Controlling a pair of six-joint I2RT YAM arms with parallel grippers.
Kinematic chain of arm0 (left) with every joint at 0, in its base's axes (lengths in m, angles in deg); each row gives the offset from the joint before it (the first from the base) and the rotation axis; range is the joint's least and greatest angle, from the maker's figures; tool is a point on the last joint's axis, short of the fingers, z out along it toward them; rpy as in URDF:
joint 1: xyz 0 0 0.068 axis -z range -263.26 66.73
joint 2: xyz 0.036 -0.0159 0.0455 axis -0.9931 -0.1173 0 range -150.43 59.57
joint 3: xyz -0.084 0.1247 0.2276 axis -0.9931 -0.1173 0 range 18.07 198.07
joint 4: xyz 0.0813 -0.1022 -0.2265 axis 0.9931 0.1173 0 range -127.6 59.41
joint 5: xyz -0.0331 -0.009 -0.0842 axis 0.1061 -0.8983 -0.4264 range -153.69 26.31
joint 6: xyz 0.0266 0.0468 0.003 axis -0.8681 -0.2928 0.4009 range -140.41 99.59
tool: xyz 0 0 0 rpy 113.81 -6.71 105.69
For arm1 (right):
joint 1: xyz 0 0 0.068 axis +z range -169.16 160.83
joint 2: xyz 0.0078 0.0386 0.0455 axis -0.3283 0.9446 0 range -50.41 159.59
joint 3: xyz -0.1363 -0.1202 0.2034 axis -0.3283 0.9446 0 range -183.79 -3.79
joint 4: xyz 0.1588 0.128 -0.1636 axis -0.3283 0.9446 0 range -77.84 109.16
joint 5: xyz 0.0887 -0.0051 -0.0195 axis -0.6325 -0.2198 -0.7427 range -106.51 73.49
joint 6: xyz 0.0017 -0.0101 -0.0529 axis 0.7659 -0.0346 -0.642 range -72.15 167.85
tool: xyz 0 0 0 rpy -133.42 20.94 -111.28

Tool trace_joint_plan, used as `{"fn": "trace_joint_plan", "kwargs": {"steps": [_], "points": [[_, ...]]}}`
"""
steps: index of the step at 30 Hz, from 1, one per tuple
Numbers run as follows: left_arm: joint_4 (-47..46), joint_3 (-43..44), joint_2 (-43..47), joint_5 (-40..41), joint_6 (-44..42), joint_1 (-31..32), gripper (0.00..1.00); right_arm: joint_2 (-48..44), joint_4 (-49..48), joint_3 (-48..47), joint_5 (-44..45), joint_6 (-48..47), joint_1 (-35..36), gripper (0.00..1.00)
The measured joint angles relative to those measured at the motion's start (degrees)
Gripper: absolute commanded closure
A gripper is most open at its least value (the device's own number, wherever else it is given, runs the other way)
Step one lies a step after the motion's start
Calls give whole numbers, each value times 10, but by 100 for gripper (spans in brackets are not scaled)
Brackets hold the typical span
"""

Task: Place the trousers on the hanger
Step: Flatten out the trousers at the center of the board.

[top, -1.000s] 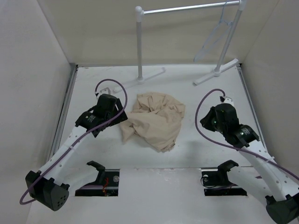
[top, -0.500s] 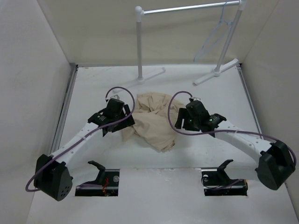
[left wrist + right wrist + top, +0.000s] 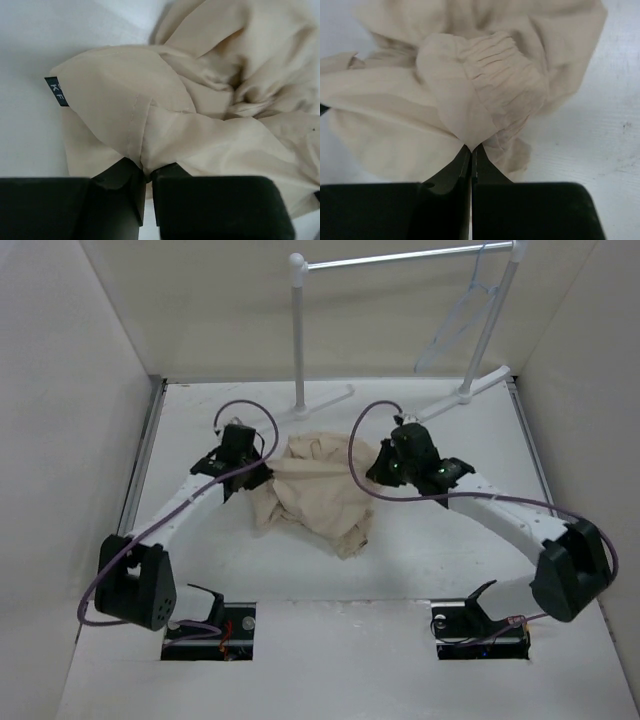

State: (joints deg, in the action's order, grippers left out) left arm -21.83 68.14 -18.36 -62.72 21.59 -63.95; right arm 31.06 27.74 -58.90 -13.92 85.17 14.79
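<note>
The beige trousers [image 3: 318, 495] lie crumpled in a heap mid-table. My left gripper [image 3: 258, 472] is shut on a fold at the heap's left edge, and the left wrist view shows that fold of the trousers [image 3: 165, 120] pinched between the jaws of the left gripper [image 3: 147, 172]. At the heap's upper right, my right gripper [image 3: 378, 472] is shut on a gathered, elastic part of the trousers [image 3: 480, 95], the cloth nipped at the tips of the right gripper [image 3: 471, 148]. The pale hanger [image 3: 462, 315] hangs from the rail at the back right, far from both grippers.
A white garment rack [image 3: 298, 330] with a metal rail [image 3: 400, 257] stands at the back, its feet on the table. Side walls close in left and right. A small dark label [image 3: 56, 91] shows on the cloth's left edge.
Both arms have swung inward to the heap from its two sides. Each gripper opened and then shut on the cloth. The heap's left and upper right edges are drawn up slightly.
</note>
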Motion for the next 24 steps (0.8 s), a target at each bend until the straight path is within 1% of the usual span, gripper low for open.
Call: {"fn": "trace_joint_plan", "kwargs": {"steps": [2, 4, 7, 8, 10, 12, 13, 15, 16, 17, 18, 20, 22, 23, 24], "points": [[24, 58, 31, 8, -2, -13, 98, -41, 45, -75, 7, -6, 5, 97], [48, 157, 61, 12, -8, -30, 98, -70, 82, -173, 12, -13, 13, 97], [68, 334, 79, 3, -18, -56, 97, -87, 123, -358, 16, -21, 41, 97], [72, 399, 79, -4, -22, -62, 96, -87, 134, -404, 17, -22, 53, 97], [92, 533, 76, -20, -32, -70, 95, -77, 157, -521, 16, -24, 89, 97], [98, 642, 73, -36, -41, -69, 93, -66, 177, -625, 22, -27, 127, 97], [102, 685, 73, -44, -45, -65, 92, -65, 179, -645, 22, -27, 134, 96], [103, 729, 85, -54, -52, -50, 90, -76, 184, -668, 31, -30, 150, 96], [98, 725, 100, -52, -55, -37, 90, -90, 185, -655, 34, -31, 151, 96], [97, 708, 118, -51, -57, -22, 89, -115, 186, -621, 38, -30, 146, 96], [93, 680, 136, -45, -59, -9, 87, -142, 187, -579, 45, -31, 135, 96], [81, 589, 178, -16, -63, 21, 83, -209, 198, -458, 62, -28, 86, 96], [67, 471, 216, 12, -59, 57, 71, -272, 215, -328, 80, -21, 12, 96], [65, 402, 230, 23, -55, 83, 65, -297, 223, -261, 85, -18, -31, 94], [64, 333, 238, 34, -49, 112, 56, -314, 228, -204, 89, -13, -71, 91]]}}
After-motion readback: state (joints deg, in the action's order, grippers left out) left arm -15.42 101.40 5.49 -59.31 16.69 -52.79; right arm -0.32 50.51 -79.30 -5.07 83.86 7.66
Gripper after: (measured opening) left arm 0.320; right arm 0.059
